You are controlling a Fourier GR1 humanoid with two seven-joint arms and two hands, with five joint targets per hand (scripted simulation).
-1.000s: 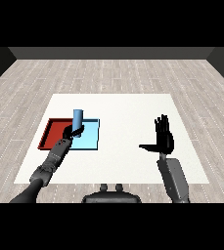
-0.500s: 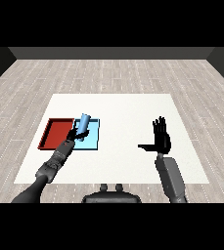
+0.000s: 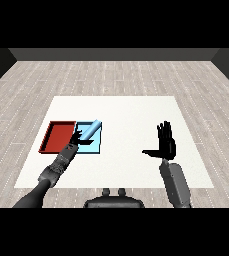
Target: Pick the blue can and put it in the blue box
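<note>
No brand, label or writing can be read anywhere in the head view; the blue can (image 3: 90,130) shows a plain surface with no lettering that can be made out.

The blue can is a slim light blue cylinder, close in shade to the light blue tray (image 3: 97,146) beneath it. It is strongly tilted rather than upright, its upper end leaning toward the far right corner of that tray and its lower end down by the left hand (image 3: 78,137). It lies over the light blue tray's area; whether it rests on the tray floor or is held just above it cannot be told.

The left hand sits at the lower end of the can, over the near left part of the light blue tray, beside the edge it shares with the red tray (image 3: 59,136). Its dark fingers are at the can's base, but whether they are curled round the can or parted from it cannot be told. The grey left forearm runs down from it toward the lower left corner.

The red tray lies just left of the light blue tray, the two touching side by side on the white table (image 3: 131,112).

The right hand (image 3: 166,143) stands well apart on the right, raised above the table, its fingers straight and pointing upward, thumb stuck out to the left, holding nothing.
</note>
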